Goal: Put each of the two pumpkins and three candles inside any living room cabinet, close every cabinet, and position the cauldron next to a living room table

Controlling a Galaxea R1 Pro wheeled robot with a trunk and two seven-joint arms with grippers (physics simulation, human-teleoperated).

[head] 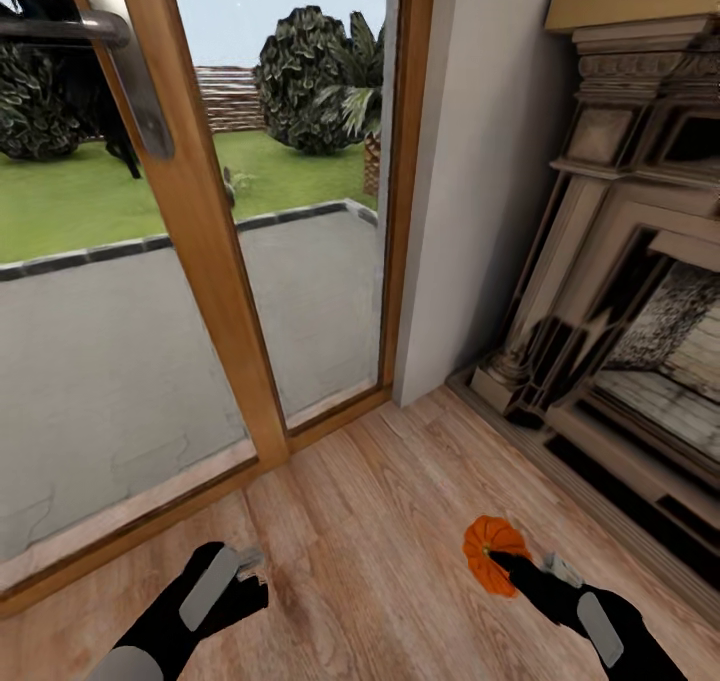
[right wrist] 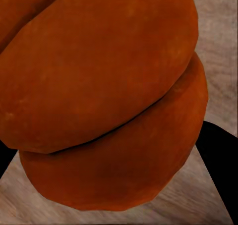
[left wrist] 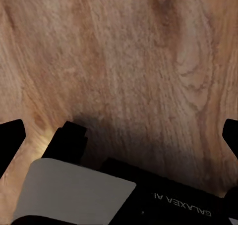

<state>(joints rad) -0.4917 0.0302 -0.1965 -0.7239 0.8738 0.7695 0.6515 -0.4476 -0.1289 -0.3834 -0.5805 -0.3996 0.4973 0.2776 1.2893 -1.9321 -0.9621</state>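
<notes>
Warm brown wood-plank floor [head: 380, 521] underfoot, running up to a tall glass door in a light wooden frame [head: 215, 261] with a grey metal lever handle [head: 120, 41]. Beyond the glass: grey paving, green lawn, dark shrubs, a low woven-wood fence. To the right of the door, a plain pale wall [head: 480, 161], then an ornate carved stone fireplace surround [head: 620, 261] along the floor's right edge.

Near the bottom right of the head view, black right gripper [head: 500, 561] clamped on a small bright-orange ribbed pumpkin [head: 487, 549], held over the floor planks not far from the fireplace base. Close up in the right wrist view, orange lobes of the pumpkin [right wrist: 104, 96], with a dark fingertip [right wrist: 218, 160] beside it against pale planks.

At bottom left, black left gripper [head: 255, 573] over bare floor; in the left wrist view, fingers [left wrist: 10, 140] spread wide apart with nothing between, wood grain [left wrist: 129, 56] beneath.
</notes>
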